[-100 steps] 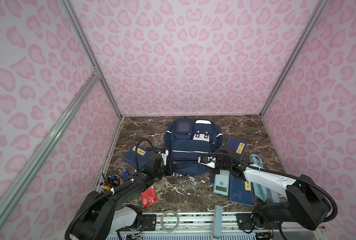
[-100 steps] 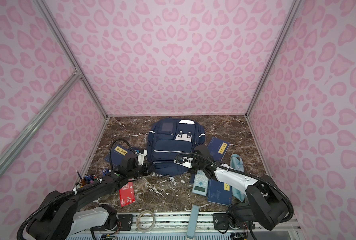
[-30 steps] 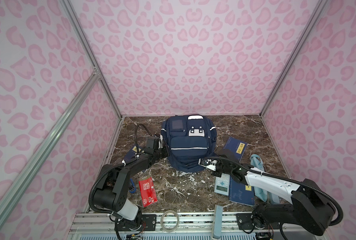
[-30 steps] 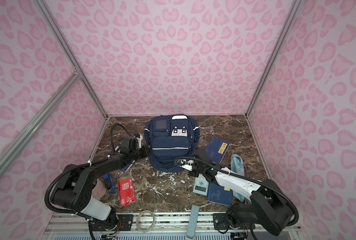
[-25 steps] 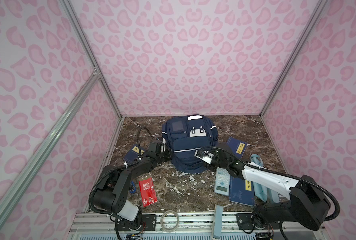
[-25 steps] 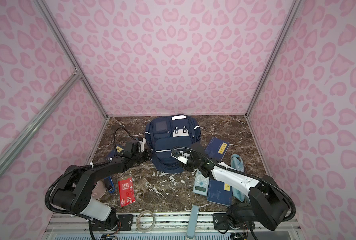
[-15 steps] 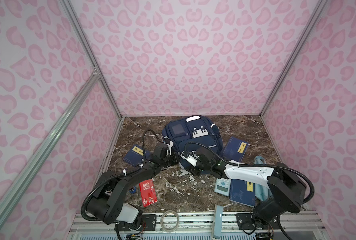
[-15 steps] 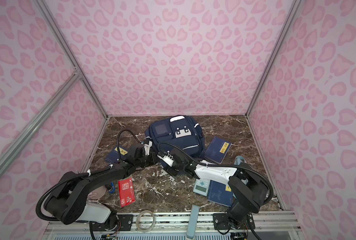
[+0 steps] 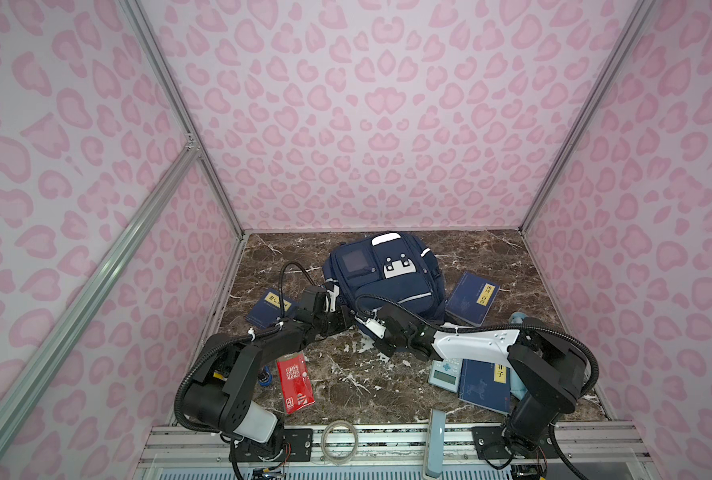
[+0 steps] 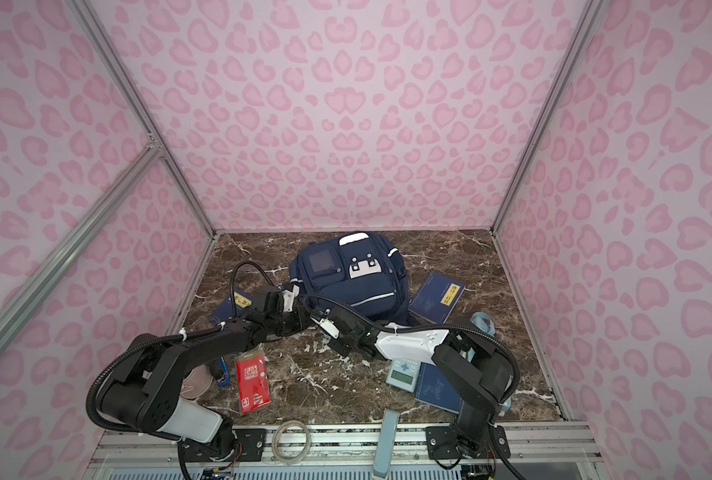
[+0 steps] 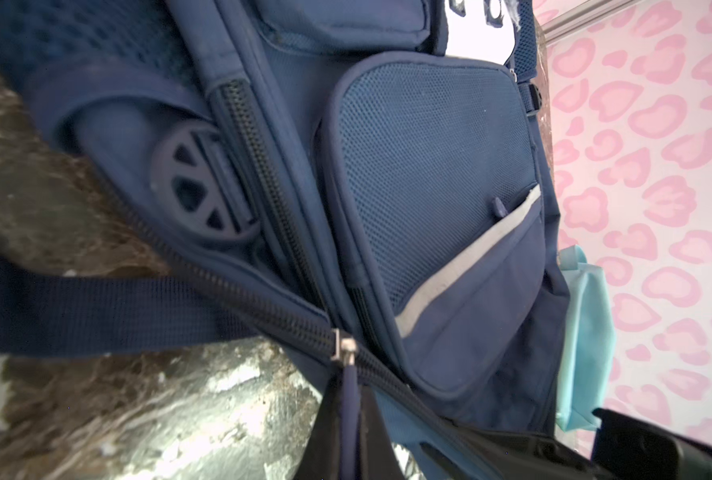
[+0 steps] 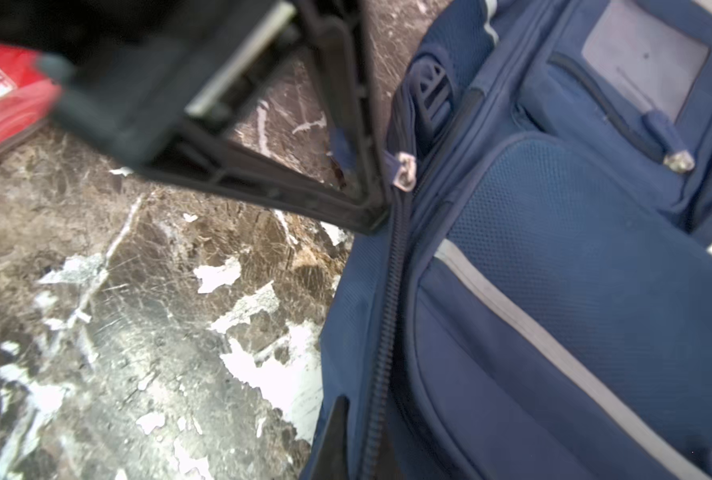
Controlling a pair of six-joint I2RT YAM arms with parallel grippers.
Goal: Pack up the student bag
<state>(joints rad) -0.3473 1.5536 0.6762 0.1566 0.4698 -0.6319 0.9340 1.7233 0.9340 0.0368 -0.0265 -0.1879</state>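
While both arms stretch forward low, left claw (image 9: 344,320) pinches the student bag's (image 9: 389,286) zipper pull (image 11: 349,386); right claw (image 9: 362,322) is closed.

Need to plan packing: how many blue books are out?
3: one book left of the bag, one right of it, one front right, partly under the right arm. More could hide beneath the bag.

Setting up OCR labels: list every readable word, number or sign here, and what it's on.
No text reads clearly enough to quote.
Book right of the bag: yellow label, characters too small.
Left book: yellow label, too small.
Front book: yellow label, too small.
Red packet: white characters, blurred.
Calculator: no legible marks.
Bag: none seen.
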